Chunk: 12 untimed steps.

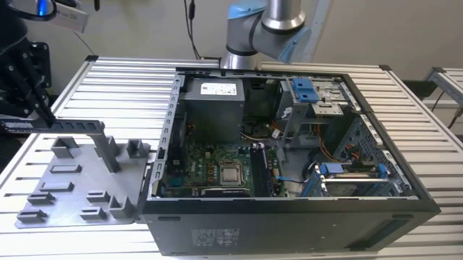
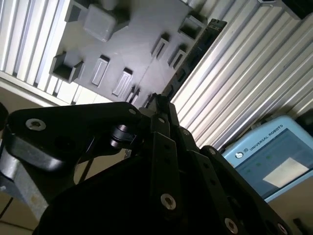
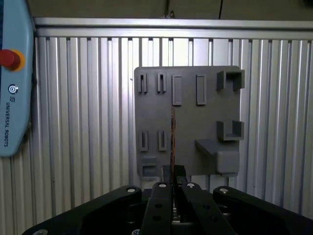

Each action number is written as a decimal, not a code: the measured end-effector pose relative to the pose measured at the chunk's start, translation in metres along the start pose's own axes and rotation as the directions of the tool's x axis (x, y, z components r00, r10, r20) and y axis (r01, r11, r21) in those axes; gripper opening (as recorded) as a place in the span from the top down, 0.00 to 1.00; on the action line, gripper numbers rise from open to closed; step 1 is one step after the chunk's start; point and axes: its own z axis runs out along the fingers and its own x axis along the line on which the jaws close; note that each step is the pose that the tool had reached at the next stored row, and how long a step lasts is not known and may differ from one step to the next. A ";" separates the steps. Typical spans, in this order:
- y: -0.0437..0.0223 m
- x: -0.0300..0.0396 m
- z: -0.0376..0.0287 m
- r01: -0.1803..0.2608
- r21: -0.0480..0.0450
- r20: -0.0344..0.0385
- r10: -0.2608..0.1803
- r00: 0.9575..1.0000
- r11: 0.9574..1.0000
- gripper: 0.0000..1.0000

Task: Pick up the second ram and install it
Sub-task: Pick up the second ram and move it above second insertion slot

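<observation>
Black gripper [image 3: 173, 177] looks pressed shut on the second ram [image 3: 172, 137], right? In the first wrist view the fingertips [image 3: 165, 188] sit on either side of the stick's middle. — poster

Yep, it's pinching the stick near its middle. In the exterior view the gripper [image 1: 45, 120] is at the exterior view's left, and the second ram [image 1: 76, 126] sticks out level from it, over the grey tray [image 1: 72, 187]. Can't tell if the far end is clear of the tall grey post [image 1: 110, 151] under it. — reply

Any tips for the carry? — poster

I'd say hold it level and square so it doesn't twist between the pads, and mind the posts plus the near wall of the open PC case [image 1: 289, 222] over at the exterior view's right. Long sticks lever easily, so go slow. — reply

And the stick itself? — poster

Dark, long and really thin. Edge-on it's a reddish-brown sliver, and in the second wrist view it's a slim dark bar [image 2: 195, 54] reaching out past the tray [image 2: 122, 54]. — reply
</observation>
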 end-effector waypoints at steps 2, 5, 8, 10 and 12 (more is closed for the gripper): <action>-0.0072 -0.0001 -0.0002 0.000 -0.001 0.000 0.000 1.000 1.000 0.86; -0.0164 -0.0002 -0.0005 0.000 -0.001 0.000 0.000 1.000 1.000 0.86; -0.0270 -0.0004 -0.0008 0.001 -0.001 0.000 -0.001 1.000 1.000 0.86; -0.0337 -0.0004 -0.0010 0.001 -0.001 0.000 -0.001 1.000 1.000 0.86; -0.0404 -0.0005 -0.0012 0.001 -0.001 0.000 -0.001 1.000 1.000 0.86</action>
